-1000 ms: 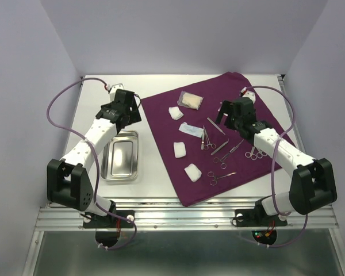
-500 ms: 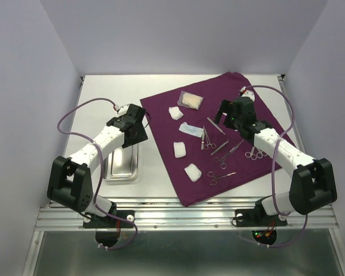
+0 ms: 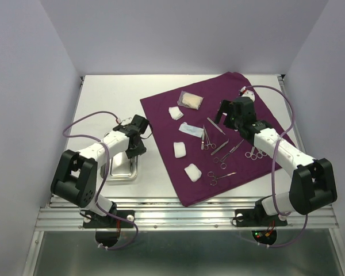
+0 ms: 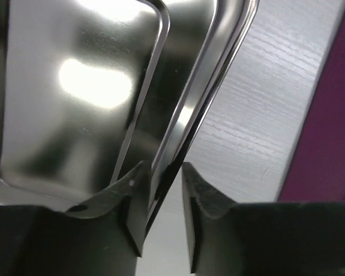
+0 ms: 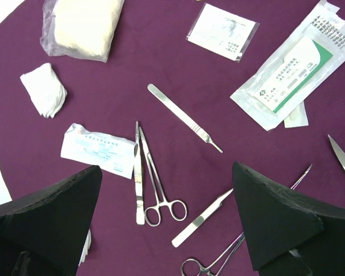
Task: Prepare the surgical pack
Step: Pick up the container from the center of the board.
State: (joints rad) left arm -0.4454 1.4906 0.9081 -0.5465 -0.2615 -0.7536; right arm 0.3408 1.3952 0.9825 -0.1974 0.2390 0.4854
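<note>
Pale bench (image 3: 98,98), plain walls — the steel tray (image 4: 75,115) sits empty at its left front, beside the purple cloth (image 3: 218,98). The left end effector (image 4: 164,172) straddles the tray's rim at a narrow gap, not clamped; the rim should seat deep before squeezing. The right end effector (image 5: 167,168) gapes wide above the forceps (image 5: 149,167) — holding nothing.

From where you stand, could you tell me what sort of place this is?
Probably a lab bench staged for surgical prep: plain walls enclose a table where a purple cloth carries forceps and gauze, beside a steel tray.
</note>
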